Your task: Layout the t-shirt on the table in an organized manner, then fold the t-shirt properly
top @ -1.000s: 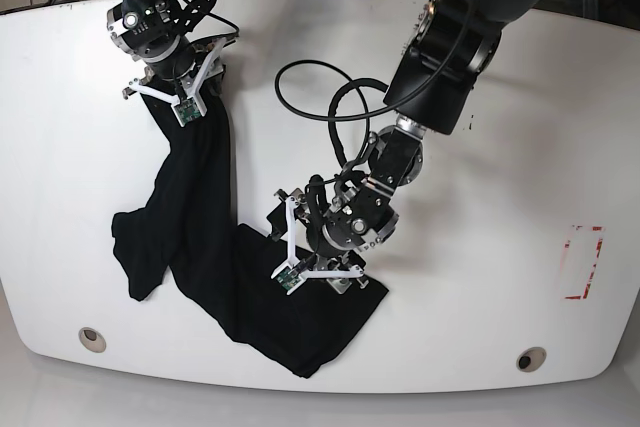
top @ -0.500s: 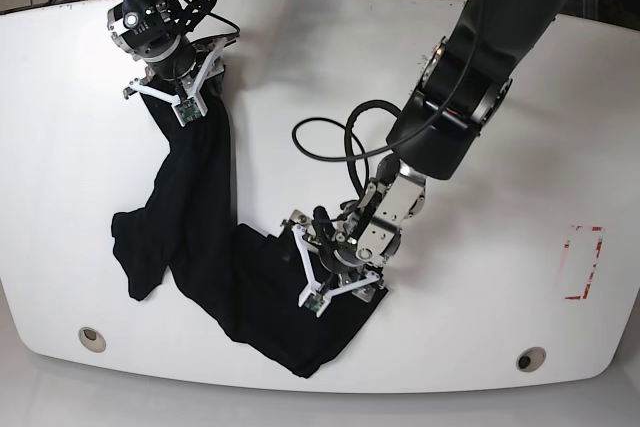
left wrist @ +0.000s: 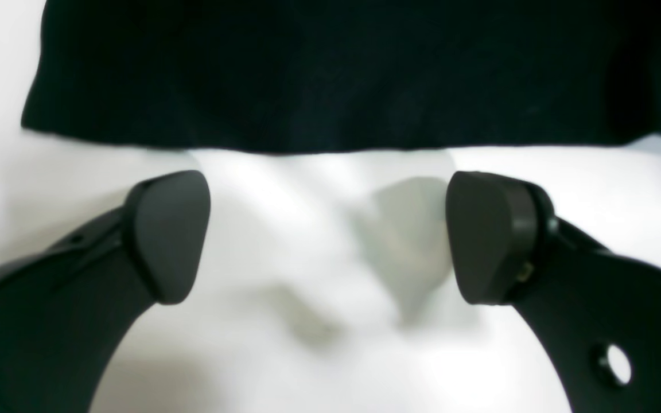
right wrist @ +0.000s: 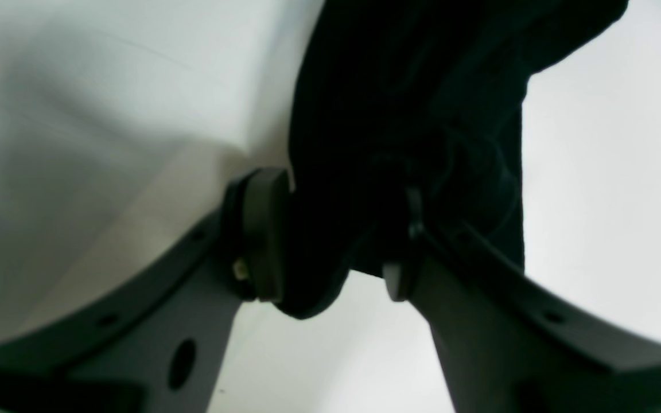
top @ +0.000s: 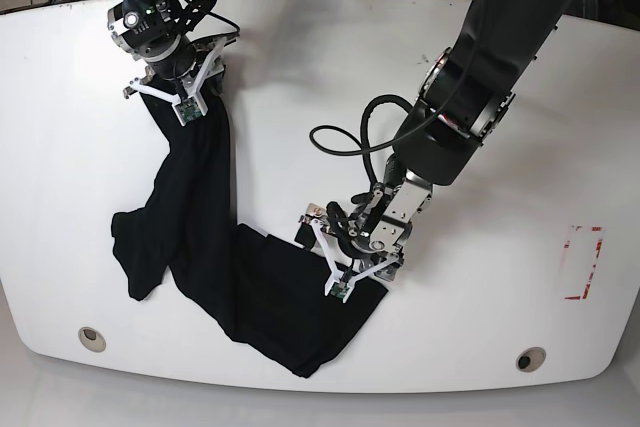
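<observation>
The t-shirt (top: 205, 237) is soft matte black cloth, plain on the visible side, bunched into a long crumpled band on the table (top: 90, 177), a glossy white top with rounded corners. The band's long axis runs from the far left toward the near centre, bending partway; a sleeve-like lobe sticks out to the left at the bend. A round grommet hole (top: 92, 338) sits near the left front edge and another (top: 530, 358) near the right front edge. A red-and-white tape rectangle (top: 583, 263) marks the right side.

The right gripper (top: 172, 97) is at the far left, pointing down, its jaws pinching a thick fold at the far end of the shirt. In the right wrist view the cloth (right wrist: 399, 132) fills the gap between the two dark curved fingers (right wrist: 261, 229).

The left arm reaches from the far right down to the near centre, wrist angled low. The left gripper (top: 350, 265) stands spread wide at the shirt's right edge. In the left wrist view the rounded matte pads (left wrist: 172, 235) hold nothing; the cloth hem (left wrist: 330, 140) lies just beyond them, over bare white table (left wrist: 319, 298).
</observation>
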`<state>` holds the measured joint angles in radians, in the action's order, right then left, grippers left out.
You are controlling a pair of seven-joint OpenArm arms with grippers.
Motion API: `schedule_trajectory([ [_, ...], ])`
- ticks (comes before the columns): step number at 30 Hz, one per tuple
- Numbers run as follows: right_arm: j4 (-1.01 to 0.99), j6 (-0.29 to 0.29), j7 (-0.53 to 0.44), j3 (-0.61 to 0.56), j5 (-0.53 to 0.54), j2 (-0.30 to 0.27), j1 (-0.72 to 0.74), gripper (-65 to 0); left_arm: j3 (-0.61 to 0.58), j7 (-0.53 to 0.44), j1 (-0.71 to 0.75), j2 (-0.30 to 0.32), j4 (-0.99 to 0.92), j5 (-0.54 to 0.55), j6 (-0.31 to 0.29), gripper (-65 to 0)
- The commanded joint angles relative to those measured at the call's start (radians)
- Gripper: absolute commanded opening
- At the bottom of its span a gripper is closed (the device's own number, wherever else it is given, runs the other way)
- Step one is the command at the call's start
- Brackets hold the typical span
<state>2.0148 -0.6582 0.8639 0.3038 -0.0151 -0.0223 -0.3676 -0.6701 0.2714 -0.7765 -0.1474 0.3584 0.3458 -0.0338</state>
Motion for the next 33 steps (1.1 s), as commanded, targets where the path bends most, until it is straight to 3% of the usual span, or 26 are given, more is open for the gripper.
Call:
schedule_trajectory([
  [1,0.022,-0.004,-0.022,0.002,0.011,-0.005,0.002,-40.3,0.002,-0.017,-0.039,-0.01,0.006,-0.001,0.004,-3.1],
  [5,0.022,-0.004,-0.022,0.002,0.011,-0.005,0.005,-40.4,0.0,-0.016,-0.03,-0.01,0.004,-0.001,-0.005,-9.7],
  [7,0.022,-0.004,-0.022,0.002,0.011,-0.005,0.005,-40.4,0.003,-0.016,-0.025,-0.01,0.008,0.0,-0.031,-20.0],
  [11,0.022,-0.004,-0.022,0.002,0.011,-0.005,0.006,-40.4,0.01,-0.016,-0.022,-0.01,0.014,0.0,-0.062,-47.5],
  [14,0.022,-0.004,-0.022,0.001,0.011,-0.005,0.008,-40.4,0.025,-0.011,-0.021,-0.01,0.015,0.0,-0.068,-56.8],
  [21,0.025,-0.004,-0.022,0.002,0.011,-0.005,0.029,-40.4,0.057,-0.004,0.042,-0.01,0.1,0.0,-0.068,-57.8],
  [26,0.025,0.002,-0.022,0.002,0.01,-0.009,0.032,-37.7,0.097,0.104,0.128,0.036,0.301,-0.001,-0.068,-55.0],
  [29,0.025,0.005,-0.022,0.002,0.007,-0.011,0.032,-28.2,0.131,0.167,0.185,0.079,0.449,-0.001,-0.068,-46.7],
  [33,0.025,0.007,-0.022,0.004,0.004,-0.011,0.032,-5.7,0.188,0.216,0.282,0.137,0.657,-0.003,-0.068,-31.5],
])
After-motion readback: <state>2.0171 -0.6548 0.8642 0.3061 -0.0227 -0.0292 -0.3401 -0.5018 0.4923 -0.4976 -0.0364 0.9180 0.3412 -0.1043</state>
